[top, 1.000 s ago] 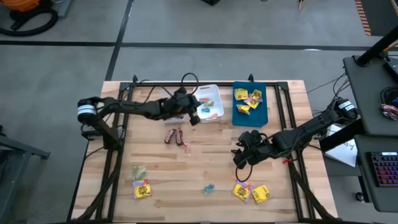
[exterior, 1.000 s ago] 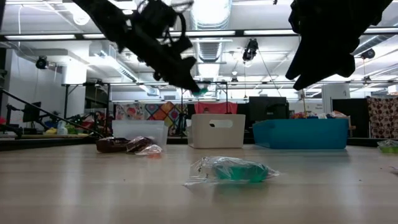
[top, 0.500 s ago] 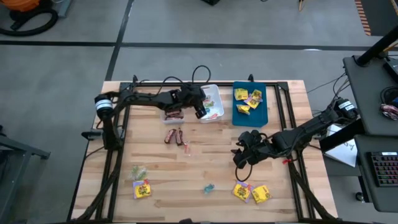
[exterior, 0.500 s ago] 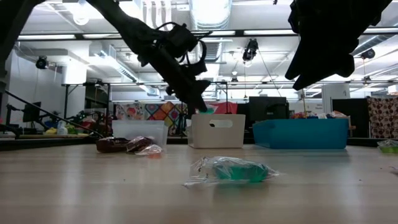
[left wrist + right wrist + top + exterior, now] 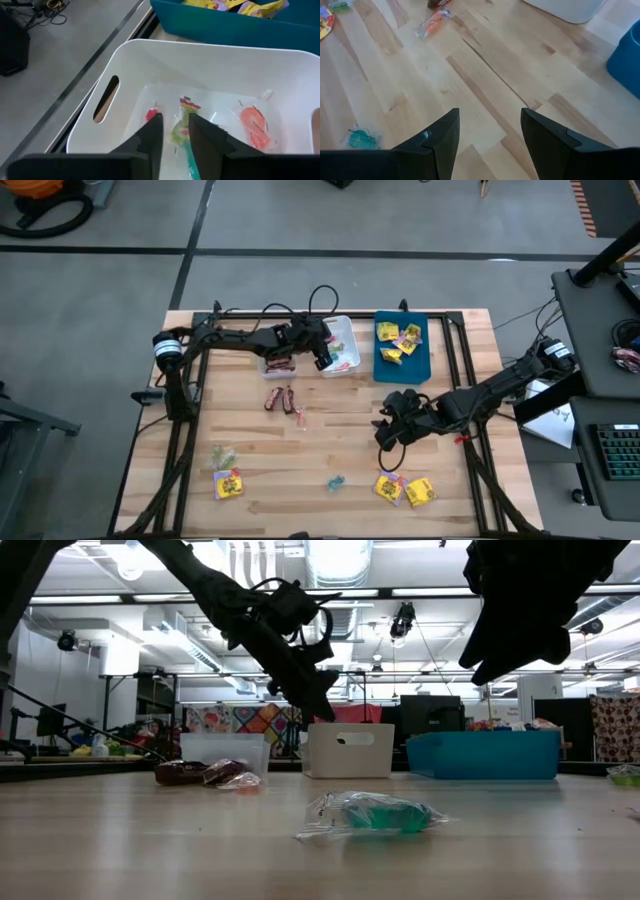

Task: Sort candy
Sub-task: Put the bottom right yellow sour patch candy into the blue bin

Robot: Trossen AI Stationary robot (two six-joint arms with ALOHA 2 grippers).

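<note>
My left gripper (image 5: 322, 360) hangs over the white tray (image 5: 125, 65), fingers nearly together and holding nothing. A teal-wrapped candy lies in the tray, below my fingertips. Lying on the tray floor are a green piece with a red-marked end (image 5: 181, 127), its length roughly in line with my fingers, a small red piece (image 5: 151, 115) and an orange-pink one (image 5: 254, 123).

My right gripper (image 5: 386, 432) hovers over bare worktop (image 5: 330, 435) near the right front, fingers spread apart with nothing between them.

Two dark red-brown mini bars (image 5: 279, 399) lie side by side in front of the clear tray (image 5: 277, 363), long axes running front to back. Yellow packets (image 5: 397, 340) sit jumbled in the blue tray (image 5: 424, 363). More yellow packets (image 5: 404, 490) lie at the front right edge, another (image 5: 228, 483) at the front left, and a teal piece (image 5: 335, 482) lies between them.
</note>
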